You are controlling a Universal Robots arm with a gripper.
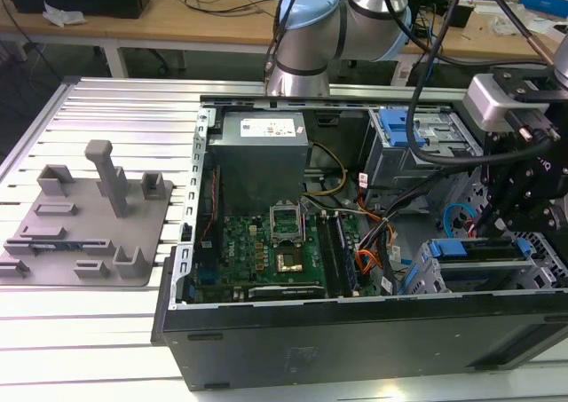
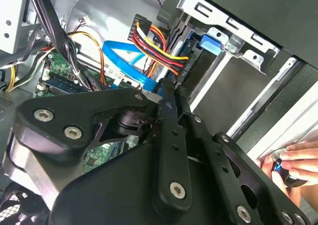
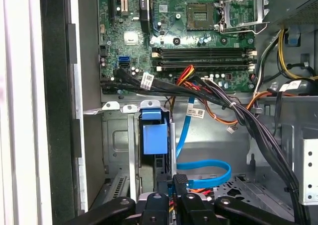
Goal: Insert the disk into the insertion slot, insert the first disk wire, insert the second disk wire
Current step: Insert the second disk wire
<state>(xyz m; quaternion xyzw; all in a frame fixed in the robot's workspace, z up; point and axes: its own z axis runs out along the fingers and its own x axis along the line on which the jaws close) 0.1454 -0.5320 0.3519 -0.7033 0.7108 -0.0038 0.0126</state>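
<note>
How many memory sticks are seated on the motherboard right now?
2, side by side in adjacent slots on the motherboard, between the processor socket and the black cable bundle: one, the other. Cables may hide more.

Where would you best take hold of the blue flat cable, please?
Probably by the black plug at its end: it is rigid and blocky, while the blue flat cable is a limp ribbon. Come from the open side of the case, pinching across the plug's broad faces.
</note>
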